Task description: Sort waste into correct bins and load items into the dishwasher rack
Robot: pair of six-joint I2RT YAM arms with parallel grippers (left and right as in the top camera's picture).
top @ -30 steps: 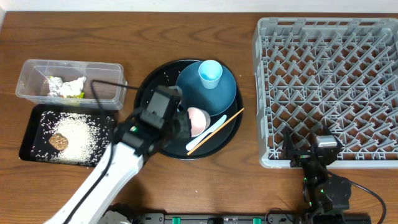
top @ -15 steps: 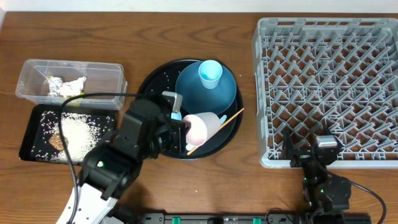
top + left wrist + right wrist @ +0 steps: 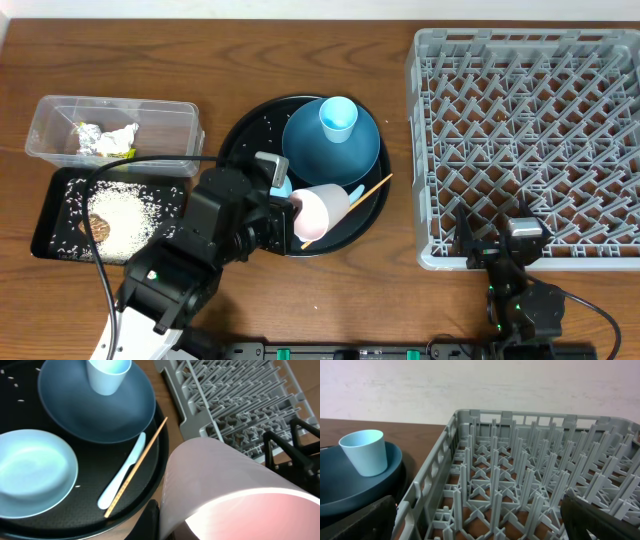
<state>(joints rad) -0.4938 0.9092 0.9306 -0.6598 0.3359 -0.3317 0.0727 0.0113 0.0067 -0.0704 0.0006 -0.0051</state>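
Observation:
My left gripper (image 3: pixel 296 212) is shut on the small pink cup (image 3: pixel 322 210) and holds it above the front of the round black tray; the cup fills the lower right of the left wrist view (image 3: pixel 235 485). Below it lie the light blue bowl (image 3: pixel 35 472), white knife (image 3: pixel 122 472) and chopstick (image 3: pixel 137 467). The pale blue cup (image 3: pixel 338 118) stands on the big blue plate (image 3: pixel 345 155). The grey rack (image 3: pixel 530 130) is at the right. My right gripper (image 3: pixel 497 248) is open and empty at the rack's front edge (image 3: pixel 482 520).
The clear tub (image 3: pixel 170 135) at the left holds tissue and wrapper (image 3: pixel 108 140). The shallow black tray (image 3: pixel 60 190) in front of it holds rice (image 3: pixel 130 215) and a brown lump (image 3: pixel 98 226). The round black tray (image 3: pixel 240 140) has stray rice grains.
My left gripper has closed on the pink cup and lifted it off the round tray, the arm drawing nearer the camera. The right arm has not moved.

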